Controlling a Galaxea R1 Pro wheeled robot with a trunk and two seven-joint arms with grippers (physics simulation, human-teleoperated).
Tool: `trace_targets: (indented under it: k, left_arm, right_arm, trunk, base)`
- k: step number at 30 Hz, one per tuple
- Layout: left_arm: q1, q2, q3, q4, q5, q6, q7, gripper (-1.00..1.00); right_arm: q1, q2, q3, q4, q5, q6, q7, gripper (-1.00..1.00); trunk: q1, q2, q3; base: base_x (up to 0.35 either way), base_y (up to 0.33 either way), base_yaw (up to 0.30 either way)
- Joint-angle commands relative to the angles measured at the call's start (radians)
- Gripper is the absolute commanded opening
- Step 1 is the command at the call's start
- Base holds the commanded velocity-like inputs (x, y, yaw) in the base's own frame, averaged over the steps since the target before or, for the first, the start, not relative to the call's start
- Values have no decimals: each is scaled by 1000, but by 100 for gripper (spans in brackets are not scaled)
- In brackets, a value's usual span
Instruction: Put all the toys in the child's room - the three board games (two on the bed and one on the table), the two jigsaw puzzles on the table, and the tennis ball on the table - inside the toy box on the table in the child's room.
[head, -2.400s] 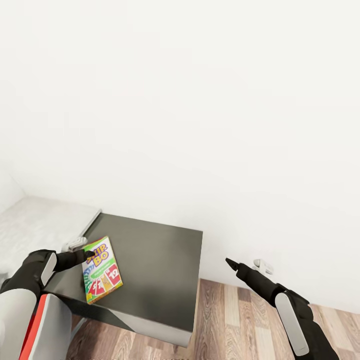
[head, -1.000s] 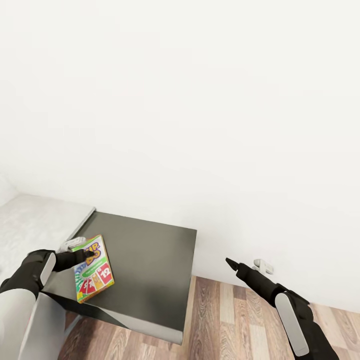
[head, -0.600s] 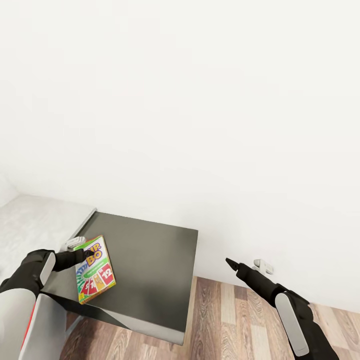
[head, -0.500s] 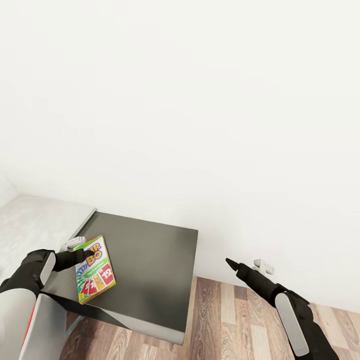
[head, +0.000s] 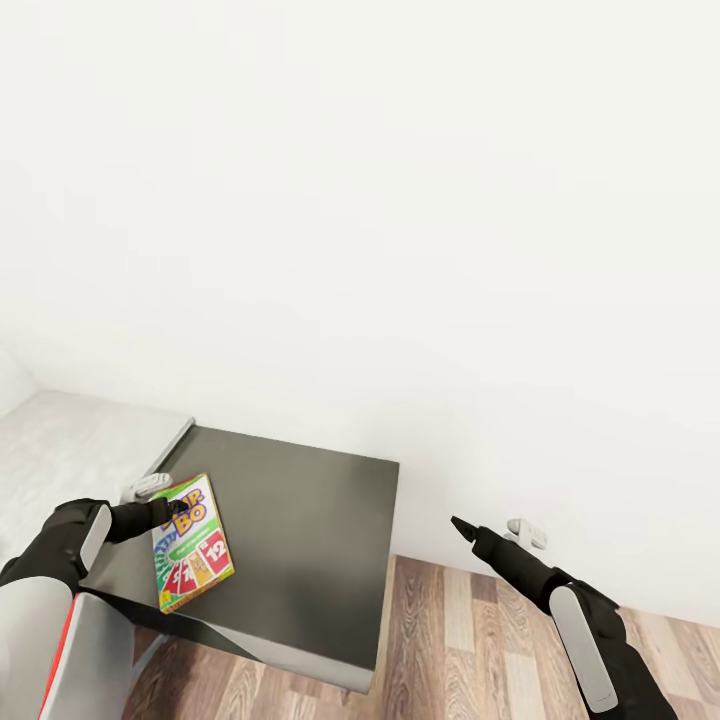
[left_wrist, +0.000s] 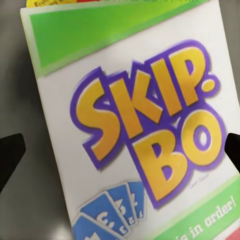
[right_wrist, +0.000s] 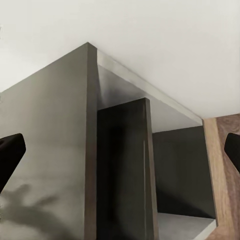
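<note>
One Skip-Bo box (head: 192, 541) (dark table (head: 300, 520))

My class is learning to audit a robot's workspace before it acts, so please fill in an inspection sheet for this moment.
Surface: dark grey table section, flat top with one box on it.
Job's things: Skip-Bo box lies face up near the section's left edge.
Clutter: nothing seen.
Grippers: left gripper open, at the box's top end, one finger over it, the other off its side; right gripper open, empty, over the floor.
Cables: nothing seen.
Surroundings: plain white wall, wood floor, pale surface at left.
</note>
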Motion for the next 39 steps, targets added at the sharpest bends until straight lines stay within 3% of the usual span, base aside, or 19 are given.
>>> trace_targets:
  k: [1,22,39]
  left_arm:
    - [-1,0,4,-1,0,6,-4,100]
    - [-1,-1,4,-1,0,4,-4,100]
    - [-1,-1,3,-1,0,5,-4,100]
  right_arm:
    - [-1,0,-2,-1,-1,6,3,100]
    - [0,0,-2,-1,0,6,4,100]
    - [-2,0,-2,-1,-1,6,4,100]
  trunk:
    - [1,-2,-2]
    - [1,-2,-3]
    - [1,-2,-27]
  base:
    - [24,16,0]
    - [48,10,0]
    - [2,0,0]
